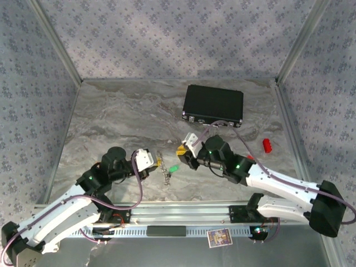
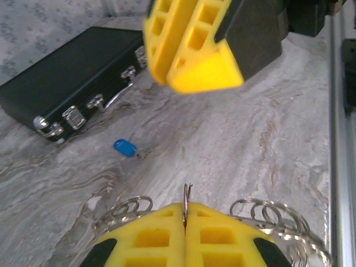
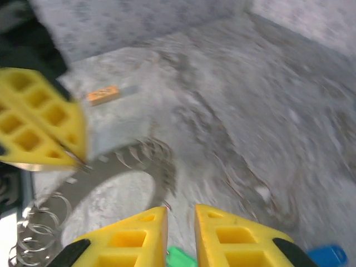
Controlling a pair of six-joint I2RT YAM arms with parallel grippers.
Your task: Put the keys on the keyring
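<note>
My left gripper (image 2: 186, 209) is shut on a thin wire loop of the keyring (image 2: 266, 213), whose small silver rings fan out on both sides of the fingers. In the top view the keyring (image 1: 165, 172) lies just right of the left gripper (image 1: 156, 164). The green key (image 1: 173, 168) rests beside the ring. My right gripper (image 3: 181, 210) hangs high over the table, jaws apart, with the green key (image 3: 181, 258) showing below the gap. The blue key (image 2: 125, 148) lies on the table farther off, and the blue key (image 3: 328, 257) shows at the frame's lower right.
A black case (image 1: 214, 105) with metal latches stands at the back, right of centre. A small red object (image 1: 267, 146) lies near the right wall. The right gripper's yellow fingers (image 2: 192, 50) hang close in front of the left gripper. An orange scrap (image 3: 103, 94) lies farther out.
</note>
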